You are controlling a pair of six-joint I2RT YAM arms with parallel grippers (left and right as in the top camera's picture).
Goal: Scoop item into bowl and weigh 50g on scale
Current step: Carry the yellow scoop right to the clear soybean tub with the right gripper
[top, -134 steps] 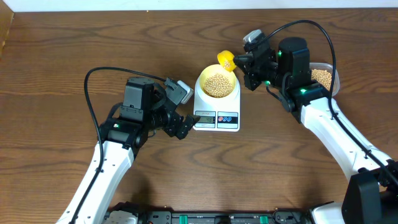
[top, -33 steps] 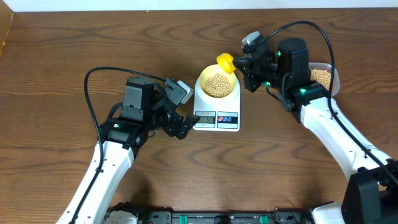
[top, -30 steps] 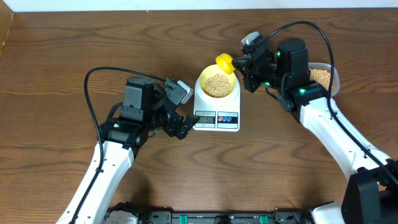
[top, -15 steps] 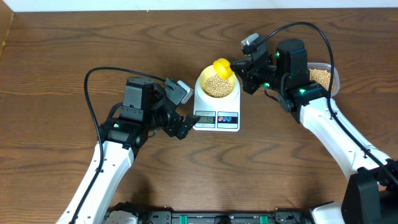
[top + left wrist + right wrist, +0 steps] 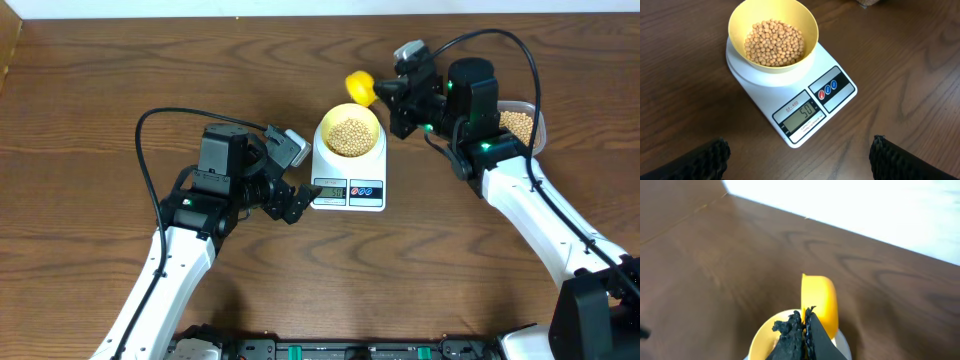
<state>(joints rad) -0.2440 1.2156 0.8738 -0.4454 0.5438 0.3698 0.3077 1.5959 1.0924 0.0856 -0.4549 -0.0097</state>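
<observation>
Beans in bowl on scale, mid tabletop twd back edge, sit just front-left of R gripper pinching scoop; L gripper spread wide.

Here's the dark brown wooden table, its grain running side to side across the whole top. Sitting flat near the middle is a white kitchen scale, display and three round buttons turned toward the near edge, and the display reads 50. Over on the right, well apart from it, a clear plastic tub rests on the wood, only partly visible from above.
</observation>
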